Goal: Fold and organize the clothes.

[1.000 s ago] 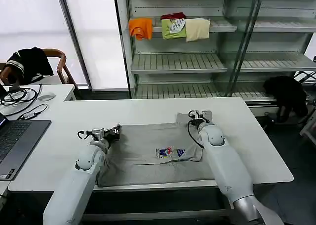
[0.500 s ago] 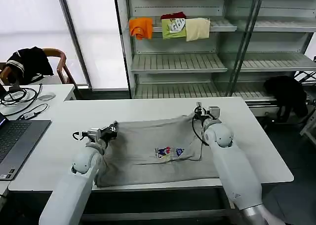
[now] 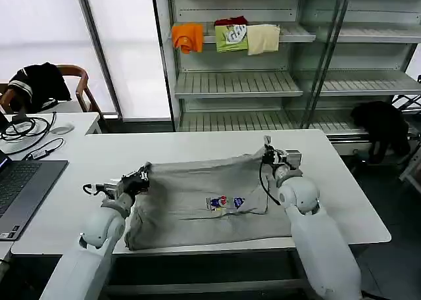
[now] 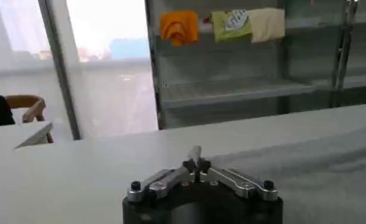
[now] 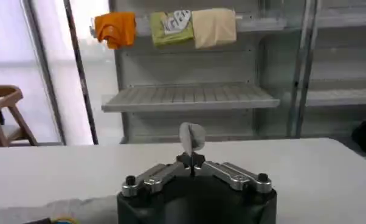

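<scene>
Shirt point(image 3: 204, 195) lay spread across the middle of the white worktop point(image 3: 342, 181), hem along the near edge, chest print up. Your left pincer point(image 3: 141, 177) was clamped on the far left corner of the fabric, and your right pincer point(image 3: 268, 156) was clamped on the far right corner, a tuft of grey poking up between its fingertips point(image 5: 192, 159). Both corners were lifted a bit off the worktop, so the far edge ran taut between them. My guess is you held it at both ends like that to keep the cloth flat and square for folding over.
</scene>
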You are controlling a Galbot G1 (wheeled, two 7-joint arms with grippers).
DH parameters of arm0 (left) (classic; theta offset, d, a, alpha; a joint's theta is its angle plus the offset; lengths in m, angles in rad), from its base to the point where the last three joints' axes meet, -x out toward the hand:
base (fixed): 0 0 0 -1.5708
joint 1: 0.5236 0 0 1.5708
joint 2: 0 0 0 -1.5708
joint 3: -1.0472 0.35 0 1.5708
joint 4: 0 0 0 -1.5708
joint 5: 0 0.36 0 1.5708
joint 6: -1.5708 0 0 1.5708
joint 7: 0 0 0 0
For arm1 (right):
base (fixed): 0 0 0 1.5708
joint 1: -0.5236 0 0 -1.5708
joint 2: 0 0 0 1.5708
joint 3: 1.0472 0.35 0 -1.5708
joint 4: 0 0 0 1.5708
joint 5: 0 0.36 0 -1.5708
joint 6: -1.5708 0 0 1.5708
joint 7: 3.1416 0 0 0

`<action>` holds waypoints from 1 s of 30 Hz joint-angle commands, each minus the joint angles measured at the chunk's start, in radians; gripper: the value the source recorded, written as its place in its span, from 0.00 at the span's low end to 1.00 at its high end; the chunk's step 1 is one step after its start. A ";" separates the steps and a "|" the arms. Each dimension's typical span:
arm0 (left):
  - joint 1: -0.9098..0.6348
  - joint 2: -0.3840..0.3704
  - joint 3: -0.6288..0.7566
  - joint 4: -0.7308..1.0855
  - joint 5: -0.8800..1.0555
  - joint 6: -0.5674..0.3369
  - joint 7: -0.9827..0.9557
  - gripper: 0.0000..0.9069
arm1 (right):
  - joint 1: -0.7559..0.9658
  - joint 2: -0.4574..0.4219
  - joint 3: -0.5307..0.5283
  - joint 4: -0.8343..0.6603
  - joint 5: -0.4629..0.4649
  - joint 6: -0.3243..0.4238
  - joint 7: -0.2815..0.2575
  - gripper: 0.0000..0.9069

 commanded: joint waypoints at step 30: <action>0.309 -0.013 -0.039 -0.215 0.051 -0.016 0.043 0.02 | -0.568 -0.038 0.142 0.409 -0.068 0.053 0.074 0.00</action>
